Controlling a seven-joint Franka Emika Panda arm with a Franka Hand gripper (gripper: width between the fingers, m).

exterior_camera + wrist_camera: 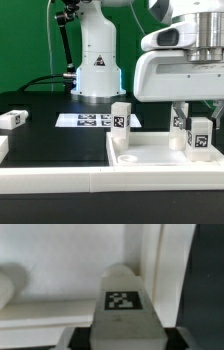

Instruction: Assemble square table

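Over the tabletop (150, 152) at the exterior view's right, the gripper (198, 118) is pinching an upright tagged leg (199, 138) (tag facing the camera); another leg (120, 123) is standing upright on the tabletop's far edge.

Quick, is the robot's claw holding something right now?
Gripper: closed on a white leg, holding it upright over the tabletop.
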